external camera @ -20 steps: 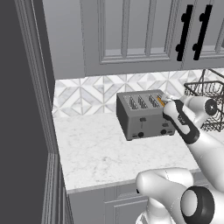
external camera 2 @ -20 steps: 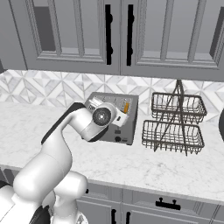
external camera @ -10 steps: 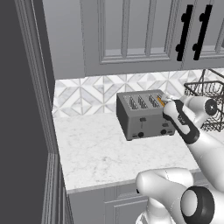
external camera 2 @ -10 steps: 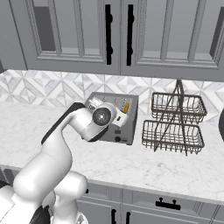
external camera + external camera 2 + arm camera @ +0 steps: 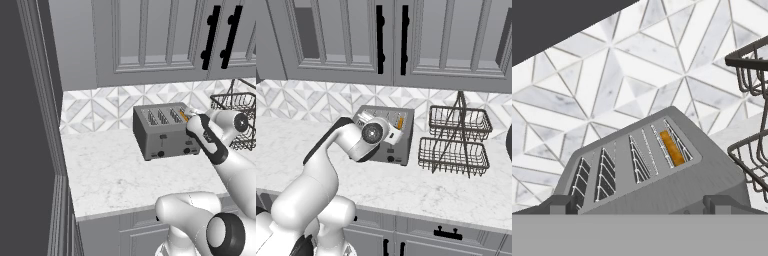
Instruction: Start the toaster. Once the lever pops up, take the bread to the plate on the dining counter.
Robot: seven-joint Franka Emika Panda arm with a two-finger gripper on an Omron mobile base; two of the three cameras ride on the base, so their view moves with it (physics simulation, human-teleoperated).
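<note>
The dark grey toaster stands on the white kitchen counter against the tiled wall. The bread sits low in the end slot nearest the wire rack, with only its orange crust showing. My gripper hangs in front of the toaster's front face at that end, close to it. In the hand view both dark fingertips stand far apart, open, with nothing between them but the toaster front. The plate and the dining counter are out of view.
A two-tier dark wire basket rack stands right beside the toaster. Grey wall cabinets hang above. A tall dark panel bounds the counter's left end.
</note>
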